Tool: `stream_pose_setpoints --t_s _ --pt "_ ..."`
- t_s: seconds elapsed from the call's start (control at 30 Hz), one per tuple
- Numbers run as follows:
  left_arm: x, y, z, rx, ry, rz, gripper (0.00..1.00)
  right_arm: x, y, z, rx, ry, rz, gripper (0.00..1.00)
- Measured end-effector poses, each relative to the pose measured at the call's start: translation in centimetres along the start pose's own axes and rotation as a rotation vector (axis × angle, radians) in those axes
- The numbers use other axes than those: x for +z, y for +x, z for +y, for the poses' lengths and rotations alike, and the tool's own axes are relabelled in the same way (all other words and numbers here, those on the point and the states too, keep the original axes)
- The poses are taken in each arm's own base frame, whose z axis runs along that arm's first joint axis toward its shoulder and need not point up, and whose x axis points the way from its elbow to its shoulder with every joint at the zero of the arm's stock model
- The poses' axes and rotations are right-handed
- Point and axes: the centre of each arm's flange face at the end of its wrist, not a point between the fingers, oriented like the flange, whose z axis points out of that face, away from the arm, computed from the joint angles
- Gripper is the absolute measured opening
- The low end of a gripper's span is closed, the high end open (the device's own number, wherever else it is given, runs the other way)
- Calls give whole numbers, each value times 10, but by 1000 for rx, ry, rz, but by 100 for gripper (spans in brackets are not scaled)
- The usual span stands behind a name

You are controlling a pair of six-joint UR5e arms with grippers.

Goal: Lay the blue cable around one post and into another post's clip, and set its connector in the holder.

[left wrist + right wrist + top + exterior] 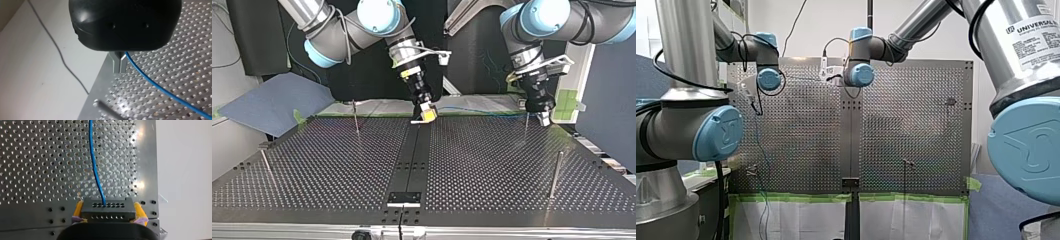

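Note:
In the right wrist view, my right gripper [109, 208] is shut on a black connector [107, 216], its yellow pads [78, 209] on either side. The blue cable [95, 170] leaves the connector and runs ahead over the perforated plate. My left gripper [120, 68] has its metal fingers shut on the blue cable [150, 80], which trails off to one side above the plate. In the top view, my right gripper [428, 115] hangs over the far middle of the table and my left gripper [543, 119] over the far right. The cable [482, 111] stretches between them.
Thin metal posts stand on the perforated table [492, 165]: one far left [356, 117], one near left [267, 167], one near right [556, 172], one beside my left gripper [526, 125]. A small holder [403, 198] sits on the near middle strip. Green tape edges the far side.

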Motion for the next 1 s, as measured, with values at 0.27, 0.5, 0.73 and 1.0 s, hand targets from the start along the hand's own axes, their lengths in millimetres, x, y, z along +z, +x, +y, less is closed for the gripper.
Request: stream_pose_setpoints --t_s 0.27,0.5,0.73,1.0 --pt "11 -37 2 -15 16 -26 0 12 19 -13 4 19 30 0" --pt "33 -62 2 -36 33 -57 0 22 40 -17 9 25 60 0" --pt "62 -68 6 -42 33 -70 0 33 63 -19 14 29 102 0" --pt "94 -76 7 -72 36 -95 0 48 77 -21 12 31 119 0"
